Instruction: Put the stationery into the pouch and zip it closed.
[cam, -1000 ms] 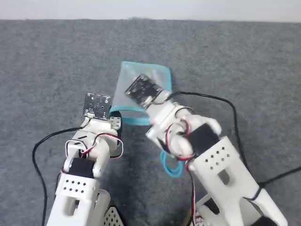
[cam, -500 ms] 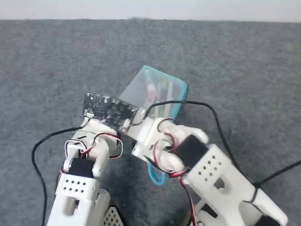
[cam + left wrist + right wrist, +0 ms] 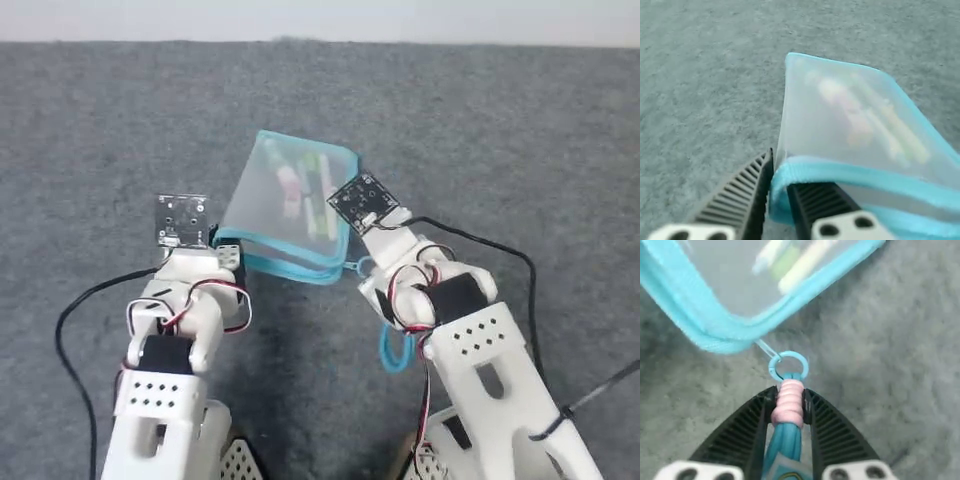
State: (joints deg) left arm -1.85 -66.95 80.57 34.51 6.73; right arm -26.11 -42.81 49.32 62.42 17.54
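pouch [image 3: 285, 215]: lying stretched between both pincers on the grey bench [image 3: 500, 120].
stationery [image 3: 303, 190]: sitting inside the pouch.
left pincer [image 3: 780, 176]: pinching the pouch's blue-edged corner.
right pincer [image 3: 789, 394]: squeezing the pink bead [image 3: 788, 410] on the zipper pull, just behind its ring [image 3: 788, 365].

A grey, felt-like tabletop [image 3: 110, 110] runs back to a pale strip [image 3: 320, 18] at its far edge.
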